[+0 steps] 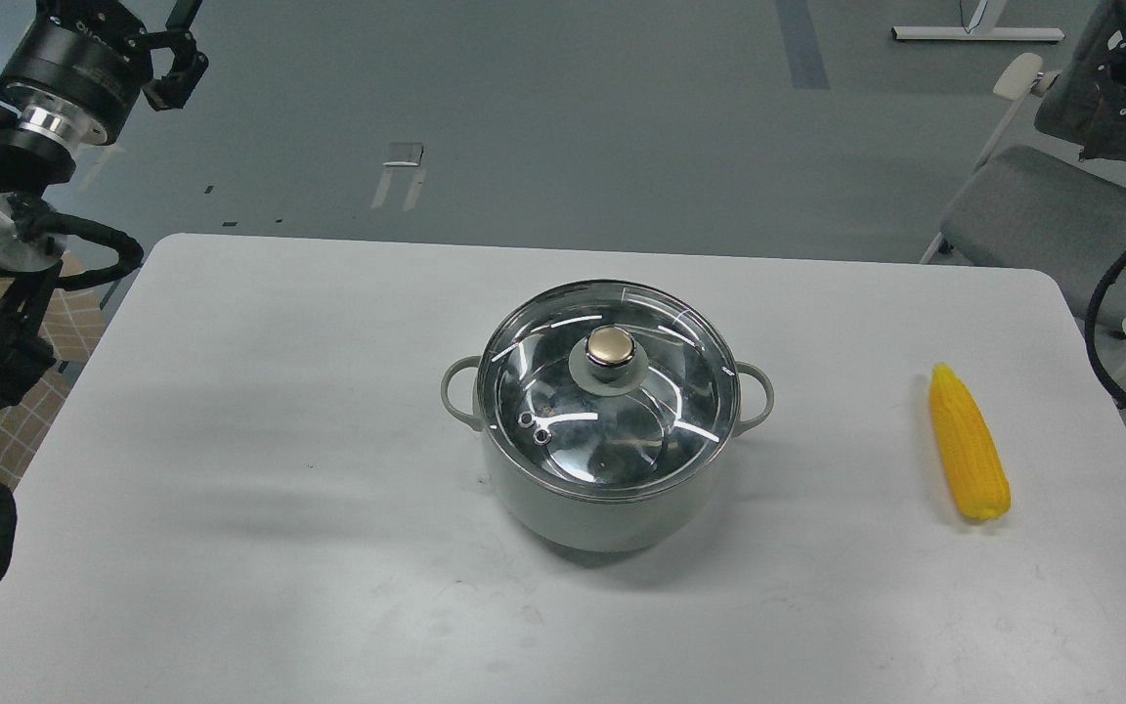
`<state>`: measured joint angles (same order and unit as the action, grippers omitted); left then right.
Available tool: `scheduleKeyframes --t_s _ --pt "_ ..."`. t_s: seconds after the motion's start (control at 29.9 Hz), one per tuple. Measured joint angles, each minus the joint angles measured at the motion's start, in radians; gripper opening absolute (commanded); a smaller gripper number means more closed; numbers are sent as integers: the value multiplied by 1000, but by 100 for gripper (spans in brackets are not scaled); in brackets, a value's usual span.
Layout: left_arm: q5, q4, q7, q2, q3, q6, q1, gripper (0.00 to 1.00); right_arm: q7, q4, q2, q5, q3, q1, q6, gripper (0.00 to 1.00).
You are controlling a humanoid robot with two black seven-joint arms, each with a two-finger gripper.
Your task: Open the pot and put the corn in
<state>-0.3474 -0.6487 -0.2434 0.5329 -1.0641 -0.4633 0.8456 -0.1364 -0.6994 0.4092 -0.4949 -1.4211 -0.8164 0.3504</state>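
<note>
From my head camera I see the pot point(608, 508) standing near the middle of the white table point(260, 469), a little right of centre. It is pale grey-green, with a small loop handle sticking out on its left side and another on its right. The glass lid point(563, 391) sits flat on the rim, closing it, and the brass-coloured knob point(611, 346) stands upright at the lid's centre. Through the glass I can make out the shiny steel inside, though reflections streak across it.

The corn point(968, 445) lies on the table well to the right of the pot, close to the right edge. It is bare and bright yellow, with its pointed tip toward the far side and its blunt end toward me. Nothing touches it.

My left gripper point(179, 61) is up at the far left corner of the view, above the floor beyond the table and well apart from the pot. Its fingers look spread and nothing is between them, though part of it is cut off by the top edge of the view. On the right I see a black cable loop point(1105, 323) at the edge; that gripper shows at the top right corner of the view.

Beyond the table's far right corner stands a grey chair point(1042, 220) on the grey floor point(563, 117).
</note>
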Motion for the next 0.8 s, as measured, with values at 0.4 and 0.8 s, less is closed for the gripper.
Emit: scheduleKeyframes --t_s 0.4,0.8 --pt "-497 -328 -31 24 32 -13 -12 87 -6 -63 61 1 -1 72 26 100" --pt "-1404 -833 -84 41 272 19 -17 83 -8 -157 147 1 -8 185 25 100"
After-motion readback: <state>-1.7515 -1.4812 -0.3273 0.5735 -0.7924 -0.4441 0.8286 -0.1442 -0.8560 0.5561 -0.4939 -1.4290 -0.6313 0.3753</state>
